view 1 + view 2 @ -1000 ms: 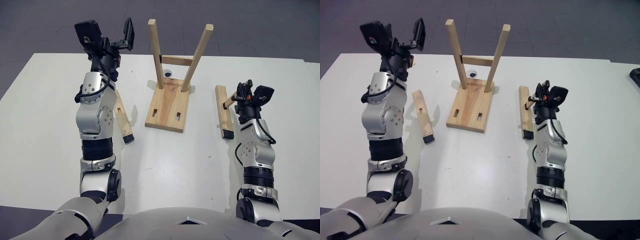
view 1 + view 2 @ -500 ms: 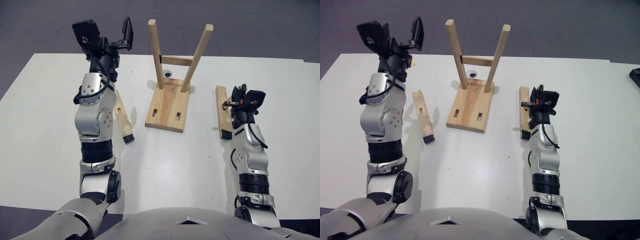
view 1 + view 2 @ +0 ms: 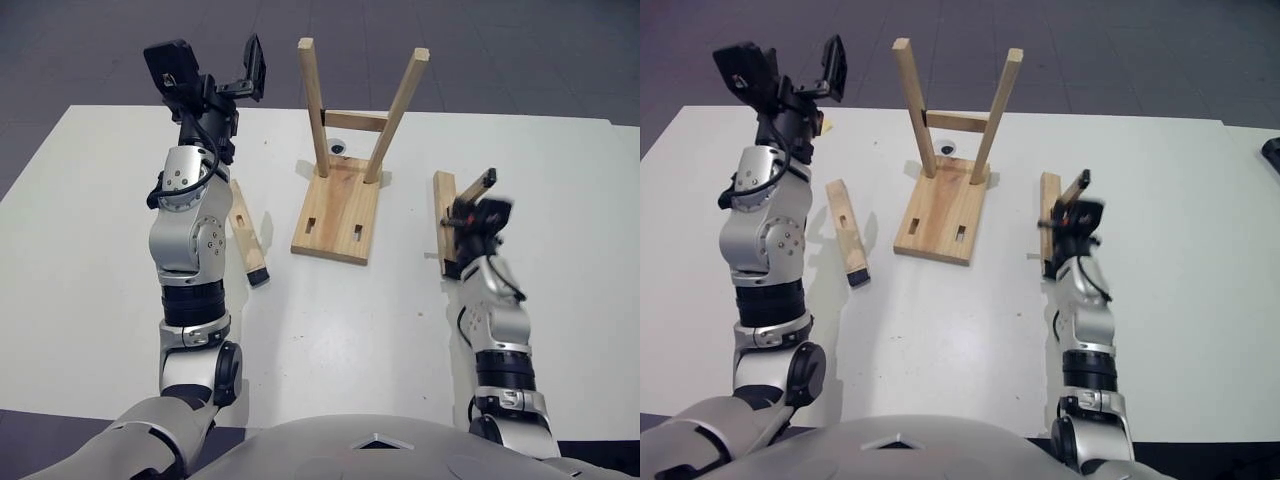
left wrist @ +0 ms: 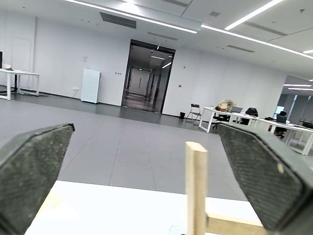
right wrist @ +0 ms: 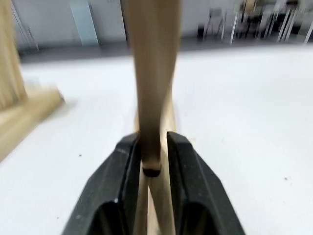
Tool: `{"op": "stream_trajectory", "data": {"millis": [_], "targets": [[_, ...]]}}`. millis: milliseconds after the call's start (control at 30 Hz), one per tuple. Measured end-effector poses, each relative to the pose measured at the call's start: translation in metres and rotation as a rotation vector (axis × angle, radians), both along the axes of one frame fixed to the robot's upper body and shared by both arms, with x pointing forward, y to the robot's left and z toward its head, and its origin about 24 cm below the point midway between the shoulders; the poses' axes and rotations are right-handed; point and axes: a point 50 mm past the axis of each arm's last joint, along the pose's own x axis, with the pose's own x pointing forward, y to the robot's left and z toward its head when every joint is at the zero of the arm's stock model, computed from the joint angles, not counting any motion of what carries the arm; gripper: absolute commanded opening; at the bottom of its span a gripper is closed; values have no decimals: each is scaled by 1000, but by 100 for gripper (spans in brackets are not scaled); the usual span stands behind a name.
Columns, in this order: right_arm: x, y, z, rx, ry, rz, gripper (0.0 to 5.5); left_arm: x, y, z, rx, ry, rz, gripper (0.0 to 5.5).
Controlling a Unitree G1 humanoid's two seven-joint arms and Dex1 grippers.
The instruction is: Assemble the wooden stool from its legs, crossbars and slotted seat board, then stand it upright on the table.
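While the slotted seat board (image 3: 335, 215) lies flat at mid-table (image 3: 90, 250), two legs (image 3: 312, 105) already stand in its far slots, tied by a fitted crossbar (image 3: 352, 121) about midway up. The near pair of slots is open. Taking the board as dial centre, one loose leg (image 3: 246, 235) lies at 9 o'clock and another loose leg (image 3: 443, 215) at 3 o'clock, both flat on the table. The right gripper (image 3: 470, 210) sits just over the 3 o'clock leg, opening around the lower end of a fitted crossbar (image 5: 149, 73), whose free end tilts up towards 1 o'clock. The left gripper (image 3: 213, 62) hangs high at about 10 o'clock, its pads (image 4: 34, 161) spread wide with nothing between them. Judgement: the parts are light, stiff, dry softwood, so a firm pinch should not crush them, though smooth faces may twist in the jaws. An end grip gives poor leverage, so take each leg mid-length across the flat faces. The half-built frame looks top-heavy, so brace the board while pressing joints.
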Motion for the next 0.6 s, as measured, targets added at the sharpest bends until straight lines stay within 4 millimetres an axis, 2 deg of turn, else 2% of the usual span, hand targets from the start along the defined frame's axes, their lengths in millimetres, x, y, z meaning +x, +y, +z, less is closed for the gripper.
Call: {"op": "stream_trajectory", "data": {"millis": [367, 500, 600], "targets": [[3, -1, 7, -16, 4, 17, 318, 1, 0, -1, -4, 5, 1, 540], [-4, -2, 10, -24, 8, 22, 371, 1, 0, -2, -5, 5, 3, 540], [-7, -3, 30, 6, -84, 29, 420, 1, 1, -2, -6, 6, 5, 540]]}}
